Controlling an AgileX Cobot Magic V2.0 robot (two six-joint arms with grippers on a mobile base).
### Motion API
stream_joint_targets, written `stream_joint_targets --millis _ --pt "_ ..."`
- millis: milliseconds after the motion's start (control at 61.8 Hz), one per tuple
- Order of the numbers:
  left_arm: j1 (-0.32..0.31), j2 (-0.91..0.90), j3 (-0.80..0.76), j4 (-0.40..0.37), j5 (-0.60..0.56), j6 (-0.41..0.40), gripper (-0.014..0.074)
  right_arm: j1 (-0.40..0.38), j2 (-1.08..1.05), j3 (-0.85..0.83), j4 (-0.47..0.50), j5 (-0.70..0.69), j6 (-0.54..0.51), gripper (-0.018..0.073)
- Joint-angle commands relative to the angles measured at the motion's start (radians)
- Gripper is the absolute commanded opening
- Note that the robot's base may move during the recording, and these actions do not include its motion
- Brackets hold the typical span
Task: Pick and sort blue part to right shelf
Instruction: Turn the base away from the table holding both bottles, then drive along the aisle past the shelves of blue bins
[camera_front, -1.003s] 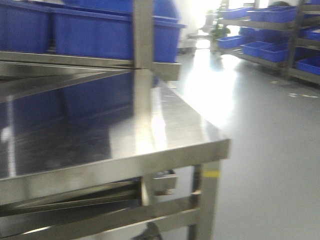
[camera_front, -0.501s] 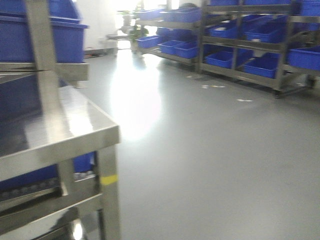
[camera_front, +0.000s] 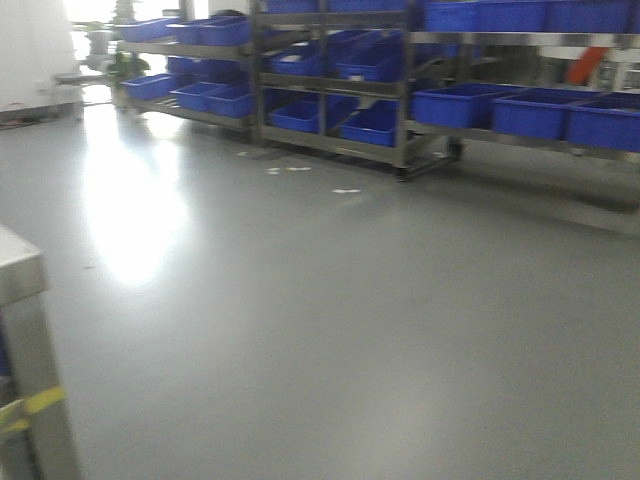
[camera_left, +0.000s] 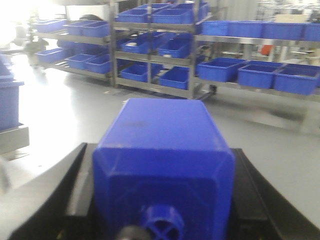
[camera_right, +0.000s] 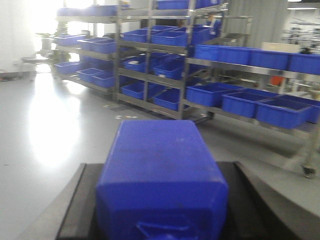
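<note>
My left gripper (camera_left: 162, 150) is closed to the width of the tall, narrow, solid-blue plastic bottle-shaped part (camera_left: 165, 130). Both black fingers (camera_left: 75, 195) bear on its side walls. The part lies lengthwise between the jaws, with its protruding round cap (camera_left: 162, 225) and sloped shoulders toward the camera. My right gripper (camera_right: 159, 170) clamps a blue plastic block (camera_right: 160, 150) with a low cap in the same way. Stainless steel racks (camera_front: 405, 100) holding blue plastic bins (camera_front: 530, 112) stand well apart, across the grey floor (camera_front: 300, 330).
</note>
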Motion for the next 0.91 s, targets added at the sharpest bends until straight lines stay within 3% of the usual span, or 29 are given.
stream_joint_targets --millis 0,890 --pt "0.001 0.005 -0.030 -0.003 -0.094 0.001 0.0386 -0.006 0.008 -0.025 -0.010 -0.094 0.000 0.0414" --pt "0.001 0.005 -0.030 -0.003 -0.094 0.001 0.0386 -0.006 0.008 -0.025 -0.010 -0.094 0.000 0.0414"
